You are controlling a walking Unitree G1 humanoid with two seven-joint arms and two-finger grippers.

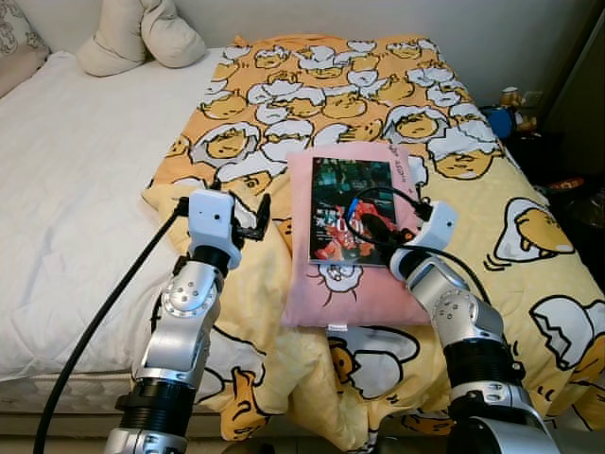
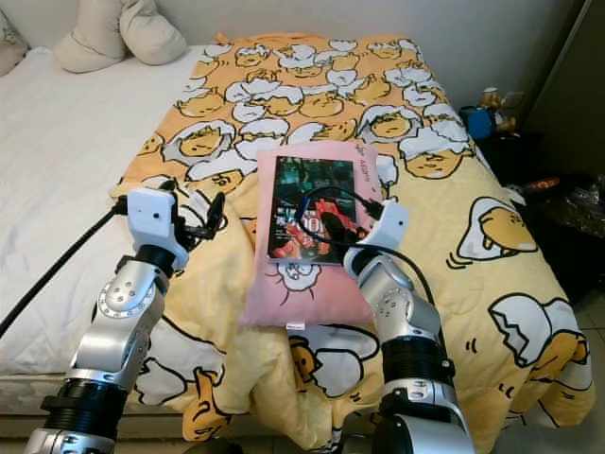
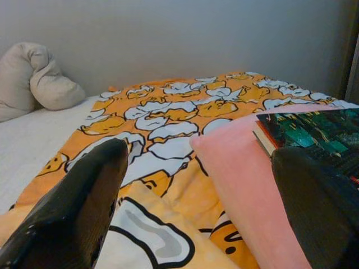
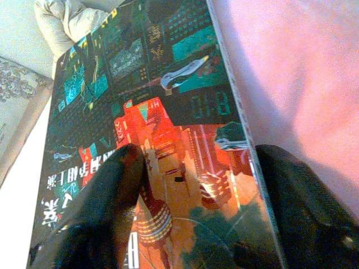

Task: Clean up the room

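Book (image 1: 348,210) on pink pillow (image 1: 359,288); right gripper (image 4: 196,185) jaws spread astride its edge, hiding part; left gripper (image 3: 196,196) jaws spread beside pillow.

Book (image 4: 151,140) cover: Chinese characters, large digits, seen inverted, none surely legible.

Cream cushions (image 1: 142,38) at bed head; small blue toy (image 1: 498,121) beside bed, near wall.
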